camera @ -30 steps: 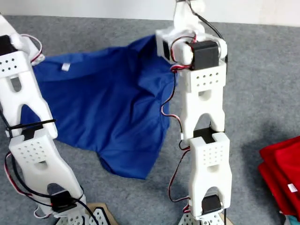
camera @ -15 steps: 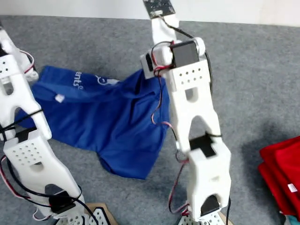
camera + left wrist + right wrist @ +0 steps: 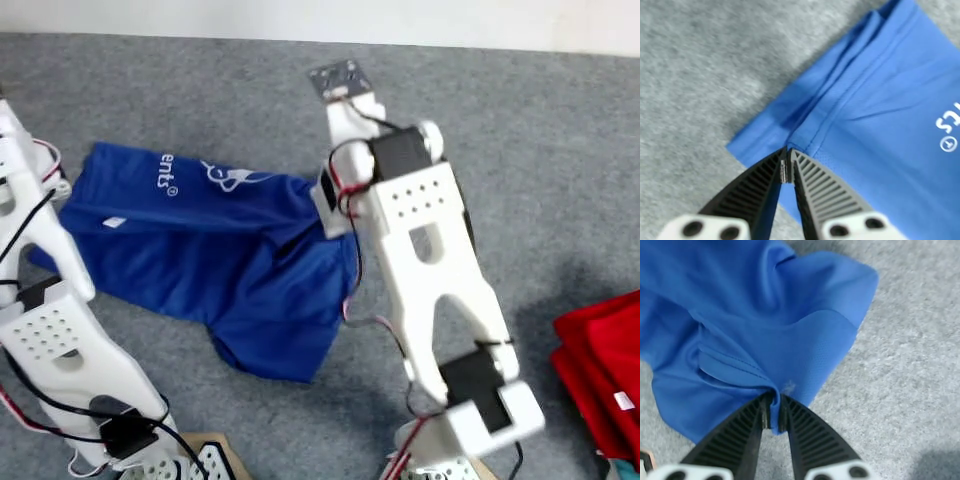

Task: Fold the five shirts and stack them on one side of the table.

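A blue shirt (image 3: 210, 250) lies on the grey carpeted table, its far part folded over toward the front so white print shows. My left gripper (image 3: 788, 165) is shut on the blue shirt (image 3: 865, 125) at a hem edge, at the shirt's left side in the high view. My right gripper (image 3: 772, 412) is shut on a bunched fold of the blue shirt (image 3: 765, 330); in the high view that arm (image 3: 420, 250) reaches over the shirt's right edge. Red shirts (image 3: 605, 370) lie stacked at the table's right edge.
The grey carpet (image 3: 560, 170) is bare to the right of the blue shirt and along the far side. A pale wall strip runs along the far edge. The arm bases stand at the near edge, with a tan board (image 3: 215, 455) beside the left one.
Both arms have drawn the shirt's far edge toward the front, folding it over so the white print now faces up. The right arm has swung down and toward the front.
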Available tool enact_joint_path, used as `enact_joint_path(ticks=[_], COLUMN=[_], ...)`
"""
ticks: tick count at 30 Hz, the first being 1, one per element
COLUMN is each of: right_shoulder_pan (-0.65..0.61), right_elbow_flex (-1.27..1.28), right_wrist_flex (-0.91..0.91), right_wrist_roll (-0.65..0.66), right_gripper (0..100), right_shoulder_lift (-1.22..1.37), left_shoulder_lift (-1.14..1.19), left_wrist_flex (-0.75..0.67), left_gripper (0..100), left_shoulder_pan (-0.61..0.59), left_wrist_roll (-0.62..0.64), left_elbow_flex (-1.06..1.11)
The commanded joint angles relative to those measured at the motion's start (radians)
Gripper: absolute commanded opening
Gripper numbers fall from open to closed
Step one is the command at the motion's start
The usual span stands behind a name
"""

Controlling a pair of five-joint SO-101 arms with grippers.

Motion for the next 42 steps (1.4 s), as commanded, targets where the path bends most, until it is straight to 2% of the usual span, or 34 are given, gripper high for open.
enact_joint_path(ticks=[1, 8, 17, 25, 31, 37, 42], right_shoulder_pan=[-0.053, -0.096, -0.163, -0.311, -0.441, -0.463, -0.463], right_elbow_flex=[0.186, 0.595, 0.944, 1.015, 1.106, 1.165, 1.165], right_wrist_flex=[-0.074, -0.242, -0.414, -0.430, -0.441, -0.479, -0.484], right_wrist_roll=[0.023, 0.023, 0.018, 0.068, 0.081, 0.109, 0.109], right_gripper=[0.7, 0.7, 0.7, 0.7, 0.7, 0.7, 1.5], right_shoulder_lift=[-0.188, -0.430, -0.562, -0.688, -0.742, -0.751, -0.751], left_shoulder_lift=[-0.008, -0.015, -0.008, -0.007, -0.007, -0.015, -0.015], left_wrist_flex=[-0.031, -0.032, -0.054, -0.089, -0.198, -0.239, -0.232], left_gripper=[1, 1, 1, 1, 1, 1, 8], left_shoulder_pan=[-0.042, -0.048, -0.061, -0.096, -0.099, -0.084, -0.113], left_wrist_roll=[-0.052, -0.081, -0.112, -0.141, -0.149, -0.149, -0.144], left_elbow_flex=[0.018, 0.028, -0.036, -0.028, 0.124, 0.222, 0.222])
